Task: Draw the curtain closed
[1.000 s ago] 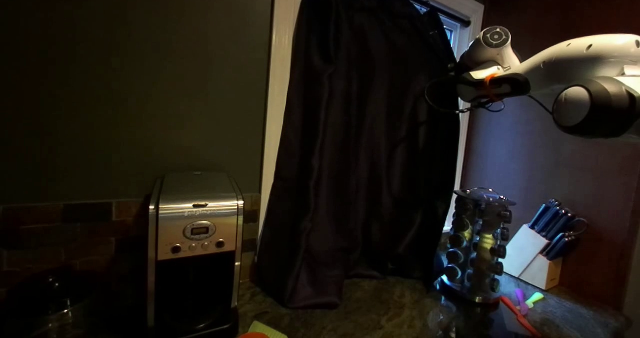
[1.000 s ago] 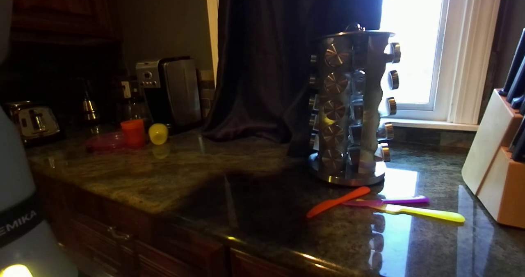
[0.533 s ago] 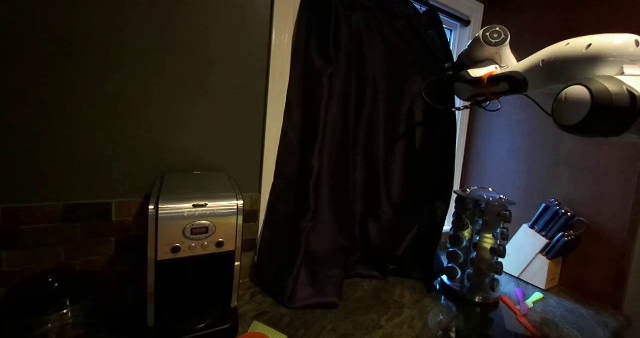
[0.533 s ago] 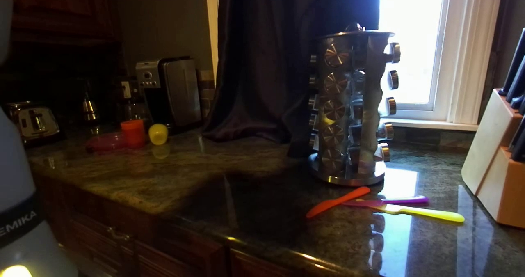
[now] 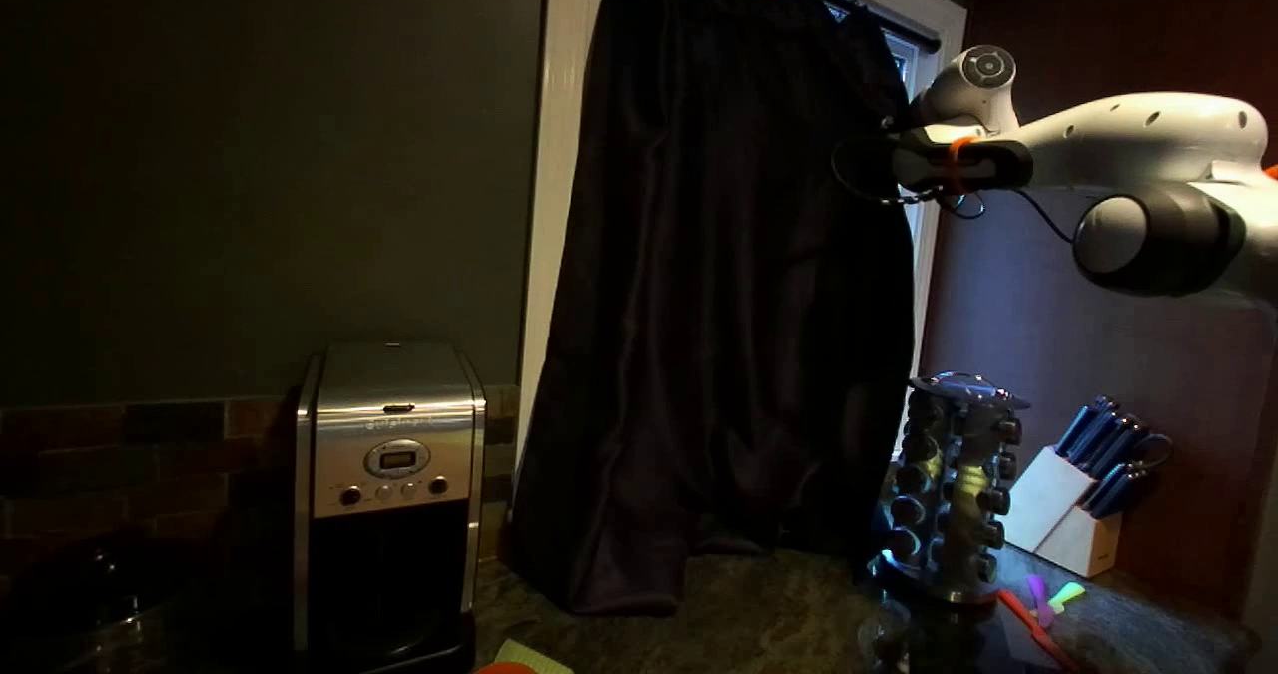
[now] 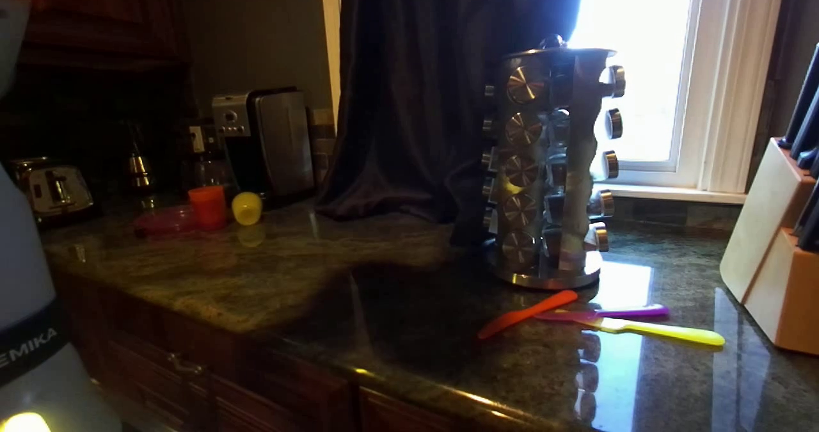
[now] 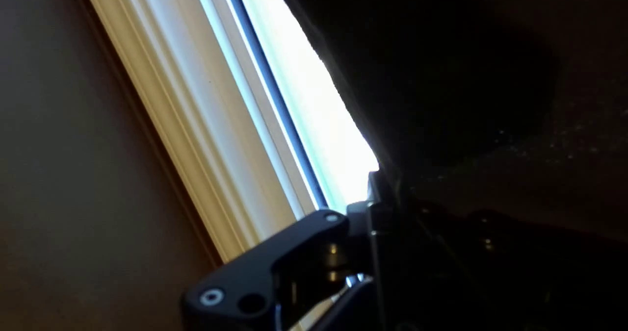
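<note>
The curtain (image 5: 739,285) is a long dark drape with vertical folds, hanging from a rod over the window. In both exterior views it covers most of the window, and a bright strip of window (image 6: 640,67) shows beside its edge (image 6: 409,99). In the wrist view the curtain (image 7: 431,76) fills the right side, and its edge runs down into the jaws. My gripper (image 7: 400,193) appears shut on that edge; the right finger is mostly lost in the dark. In an exterior view the arm (image 5: 1138,140) reaches to the curtain's upper right edge, and the fingers cannot be made out.
A spice rack (image 6: 544,163) stands on the counter against the curtain's lower right. A knife block (image 5: 1068,514) and several coloured knives (image 6: 665,333) lie near it. A steel coffee maker (image 5: 394,454) stands left of the window. Orange and yellow cups (image 6: 208,208) stand beyond.
The arm has moved a little left in an exterior view, its forearm lower. The curtain's edge has shifted left and slants, uncovering slightly more window above the spice rack.
</note>
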Controlling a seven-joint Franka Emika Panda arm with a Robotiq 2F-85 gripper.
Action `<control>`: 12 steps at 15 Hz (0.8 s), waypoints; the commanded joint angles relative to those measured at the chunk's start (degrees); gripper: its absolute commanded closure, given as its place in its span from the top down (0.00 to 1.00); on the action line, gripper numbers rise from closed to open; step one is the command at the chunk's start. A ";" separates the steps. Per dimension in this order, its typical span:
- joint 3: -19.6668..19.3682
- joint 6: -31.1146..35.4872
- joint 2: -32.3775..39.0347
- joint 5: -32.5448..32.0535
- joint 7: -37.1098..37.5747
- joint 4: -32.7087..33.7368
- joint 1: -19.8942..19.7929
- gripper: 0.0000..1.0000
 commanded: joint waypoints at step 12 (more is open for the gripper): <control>-35.47 -11.98 19.02 1.42 27.04 23.53 5.76 0.00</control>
